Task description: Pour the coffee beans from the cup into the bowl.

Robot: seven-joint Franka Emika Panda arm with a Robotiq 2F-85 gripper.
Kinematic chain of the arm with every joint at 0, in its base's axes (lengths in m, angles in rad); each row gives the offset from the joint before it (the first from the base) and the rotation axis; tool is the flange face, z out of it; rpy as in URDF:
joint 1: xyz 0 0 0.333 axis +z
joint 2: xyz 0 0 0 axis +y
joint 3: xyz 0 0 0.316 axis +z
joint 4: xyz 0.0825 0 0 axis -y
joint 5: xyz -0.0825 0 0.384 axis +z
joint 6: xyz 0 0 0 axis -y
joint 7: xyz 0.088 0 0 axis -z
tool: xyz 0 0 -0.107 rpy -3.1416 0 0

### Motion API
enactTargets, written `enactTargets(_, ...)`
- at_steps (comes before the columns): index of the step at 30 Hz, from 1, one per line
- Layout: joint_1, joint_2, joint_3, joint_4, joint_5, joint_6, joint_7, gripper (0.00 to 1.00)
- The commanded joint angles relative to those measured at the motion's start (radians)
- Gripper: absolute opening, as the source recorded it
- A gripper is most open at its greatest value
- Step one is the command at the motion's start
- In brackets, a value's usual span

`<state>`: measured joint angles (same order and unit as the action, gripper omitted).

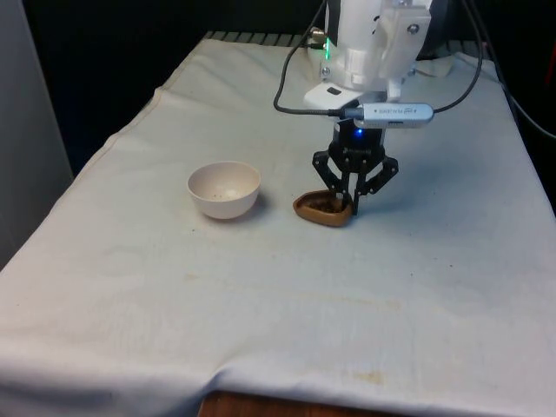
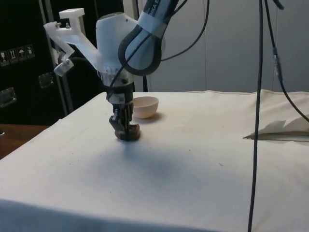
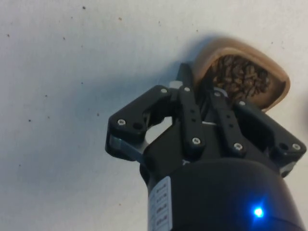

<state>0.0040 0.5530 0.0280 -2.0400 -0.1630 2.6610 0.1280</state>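
Your tool (image 1: 351, 201) is down at the brown cup (image 1: 323, 209), and the grasp step is the one in hand: nothing has been lifted or tipped yet, judging by the cup sitting flat on the bench (image 1: 417, 287). In the wrist view the two fingers (image 3: 188, 111) stand close together astride the cup's near wall, one outside it and one over the beans, so the tool reads as pinched on the rim; in the side view the cup (image 2: 128, 132) sits directly under the tool (image 2: 124, 126) and touches the cloth. The coffee beans (image 3: 239, 79) fill the cup's hollow, dark and heaped, none seen spilled around it. Taking the cup as your landmark: the bowl (image 1: 224, 189) stands near it, to the front view's left, apart from it with bare cloth between, upright and pale, its inside looking empty save a few specks. In the side view the bowl (image 2: 145, 106) lies just beyond the cup. What the next move calls for, as I judge it: a level lift, since the cup is shallow and full and a rim pinch gives little hold against twisting; then a short carry toward the bowl, keeping the cup flat until its free lip is over the bowl's opening; only then a slow roll of the wrist. Watch for the cup swinging in the pinch as it leaves the bench.
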Motion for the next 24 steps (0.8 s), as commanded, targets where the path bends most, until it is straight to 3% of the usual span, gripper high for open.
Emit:
enactTargets(1,0.003,0.005,-0.004,-0.001,-0.003,0.006,0.004,0.01)
enactTargets(16,0.0,-0.032,0.001,-0.002,0.0,-0.022,0.0,0.01)
enactTargets(23,0.0,-0.09,0.007,-0.015,0.004,-0.069,-0.002,0.01)
enactTargets(24,0.001,-0.074,0.004,-0.008,0.0,-0.058,0.0,0.01)
